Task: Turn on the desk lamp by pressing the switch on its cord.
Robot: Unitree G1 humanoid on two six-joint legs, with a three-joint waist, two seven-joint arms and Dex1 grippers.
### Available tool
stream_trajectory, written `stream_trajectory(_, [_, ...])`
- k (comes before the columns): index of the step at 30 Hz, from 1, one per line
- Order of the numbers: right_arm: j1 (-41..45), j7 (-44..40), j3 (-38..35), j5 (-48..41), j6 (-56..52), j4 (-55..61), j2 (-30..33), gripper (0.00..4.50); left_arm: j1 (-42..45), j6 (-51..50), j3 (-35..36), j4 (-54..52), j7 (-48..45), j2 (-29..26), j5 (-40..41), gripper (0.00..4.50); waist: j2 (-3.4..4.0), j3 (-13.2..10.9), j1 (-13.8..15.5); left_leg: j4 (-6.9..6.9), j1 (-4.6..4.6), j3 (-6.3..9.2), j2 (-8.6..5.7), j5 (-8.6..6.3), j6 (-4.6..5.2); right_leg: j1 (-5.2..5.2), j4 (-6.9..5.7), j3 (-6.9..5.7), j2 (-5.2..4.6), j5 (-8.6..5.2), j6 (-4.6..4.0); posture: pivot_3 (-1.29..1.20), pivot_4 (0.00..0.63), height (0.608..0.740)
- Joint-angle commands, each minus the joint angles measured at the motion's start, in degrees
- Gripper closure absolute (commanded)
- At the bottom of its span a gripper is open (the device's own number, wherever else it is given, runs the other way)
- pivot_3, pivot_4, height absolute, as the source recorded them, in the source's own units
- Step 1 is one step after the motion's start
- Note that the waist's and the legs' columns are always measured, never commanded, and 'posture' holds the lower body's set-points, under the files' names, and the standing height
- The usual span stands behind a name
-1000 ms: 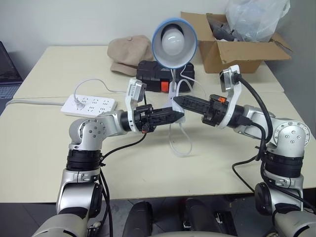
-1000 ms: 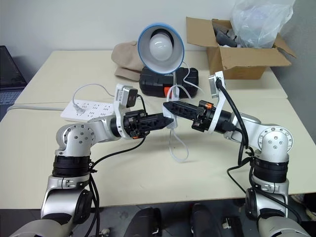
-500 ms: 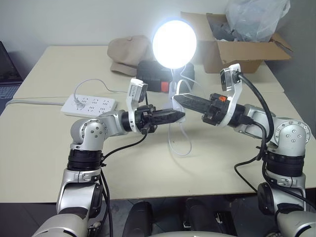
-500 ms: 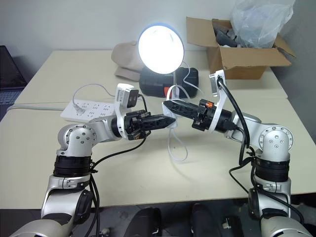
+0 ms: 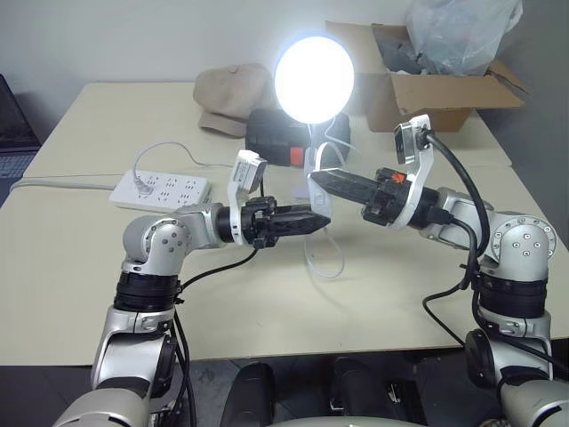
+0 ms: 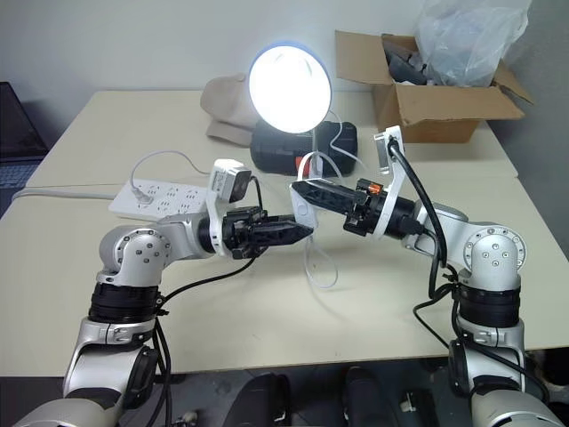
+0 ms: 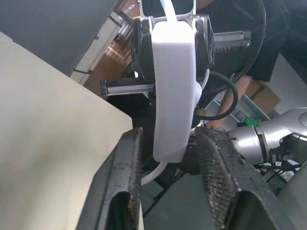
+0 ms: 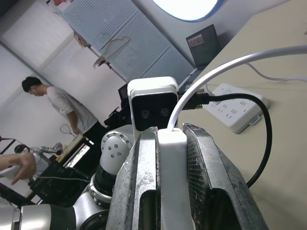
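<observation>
Right end effector point(image 6: 300, 191) pinched switch point(image 7: 171, 86) lengthwise; left end effector point(image 5: 322, 219) spread, straddling its free end, desk lamp point(image 5: 313, 78) lit.

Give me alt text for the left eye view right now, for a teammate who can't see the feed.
The desk lamp glows bright at the back of the table. In front of it the right hand is shut on the white switch, while the left hand is open with its fingertips beside the switch. The cord loops below; a white power strip lies to the left.
</observation>
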State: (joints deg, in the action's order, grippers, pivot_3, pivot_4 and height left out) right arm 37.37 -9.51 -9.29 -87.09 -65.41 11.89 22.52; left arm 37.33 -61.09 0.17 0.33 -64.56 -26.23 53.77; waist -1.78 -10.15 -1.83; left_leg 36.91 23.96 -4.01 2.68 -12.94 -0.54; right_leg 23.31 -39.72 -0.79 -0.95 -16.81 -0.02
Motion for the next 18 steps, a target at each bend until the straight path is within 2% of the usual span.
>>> stream_trajectory(1, [-0.5,3.6,-1.9,-3.7,2.2,-0.7,-0.3,4.12,-1.6,0.8,-0.7,-3.9,-1.7,-2.7,-0.7,1.76,0.00,0.0,0.0,0.00,0.00,0.00,0.00,0.00,0.00,0.00,0.00,0.00,0.00,0.00,0.00,0.00,0.150,0.740])
stream_trajectory(5, [-2.4,8.1,-2.2,-4.7,3.4,-1.9,-0.5,4.12,-4.8,1.1,-1.4,-7.1,-2.7,-5.5,-1.1,1.12,0.00,0.0,0.0,-0.03,0.01,-0.01,-0.01,0.00,0.00,-0.01,0.04,0.01,-0.01,0.00,0.00,0.00,0.150,0.740])
stream_trajectory(12, [-5.1,10.2,1.4,6.5,4.1,-5.5,0.6,4.12,-11.4,-0.4,0.5,-14.7,-0.7,-8.2,1.7,0.00,0.01,0.0,0.0,-0.04,0.07,-0.02,-0.02,0.00,0.00,-0.01,0.18,0.01,-0.04,0.01,0.02,0.00,0.150,0.740])
stream_trajectory(18, [-5.1,5.6,6.2,18.1,5.3,-8.2,1.0,4.12,-14.2,0.2,0.7,-17.5,-0.3,-10.2,1.8,0.00,0.01,0.0,0.0,-0.04,0.03,-0.01,0.00,0.00,0.01,-0.03,0.19,0.00,-0.02,0.02,0.05,0.00,0.150,0.740])
